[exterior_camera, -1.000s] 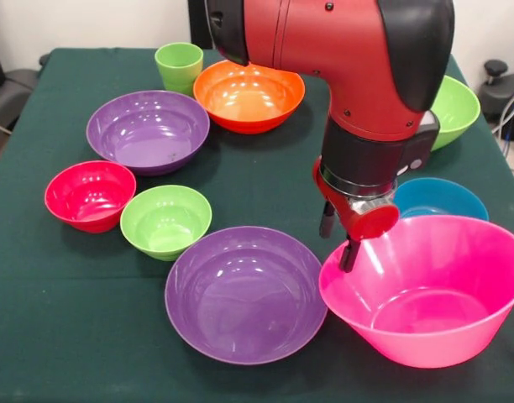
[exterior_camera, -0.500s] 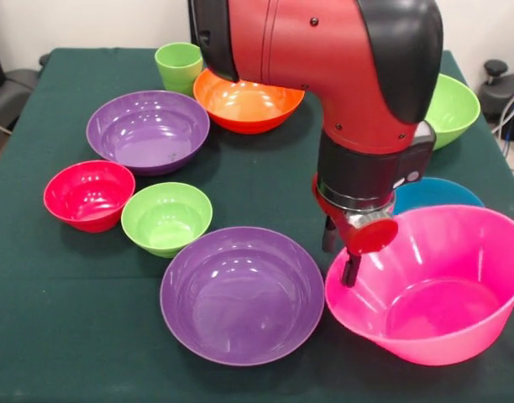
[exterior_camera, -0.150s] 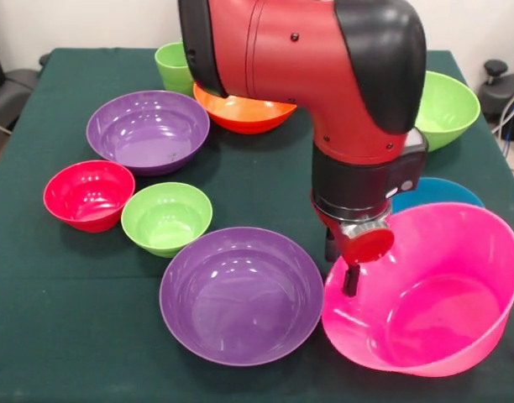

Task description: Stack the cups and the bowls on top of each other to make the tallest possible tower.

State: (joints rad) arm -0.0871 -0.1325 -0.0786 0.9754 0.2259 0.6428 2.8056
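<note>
Huge glossy pink plastic bowl (exterior_camera, -0.150s: 433, 294) sits at the near right of the surface, tilted, mouth facing mostly up toward the camera, rim touching the near purple plastic bowl (exterior_camera, -0.150s: 240, 294). Tool (exterior_camera, -0.150s: 341, 267) has its fingers clamped on the pink bowl's left rim.

Hidden: the red and black arm (exterior_camera, -0.150s: 324, 75) covers most of the orange bowl (exterior_camera, -0.150s: 244, 113) and part of the light green cup (exterior_camera, -0.150s: 171, 63); small blue bowl (exterior_camera, -0.150s: 437, 193) peeks from behind the pink one.

Surface is a dark green cloth (exterior_camera, -0.150s: 72, 336); pale wall behind it.

Second purple bowl (exterior_camera, -0.150s: 148, 130), red bowl (exterior_camera, -0.150s: 89, 195), small lime bowl (exterior_camera, -0.150s: 166, 220), large lime bowl (exterior_camera, -0.150s: 446, 107) sit separately.

Versus half a second ago: pink bowl tipped further, arm shifted left.
</note>
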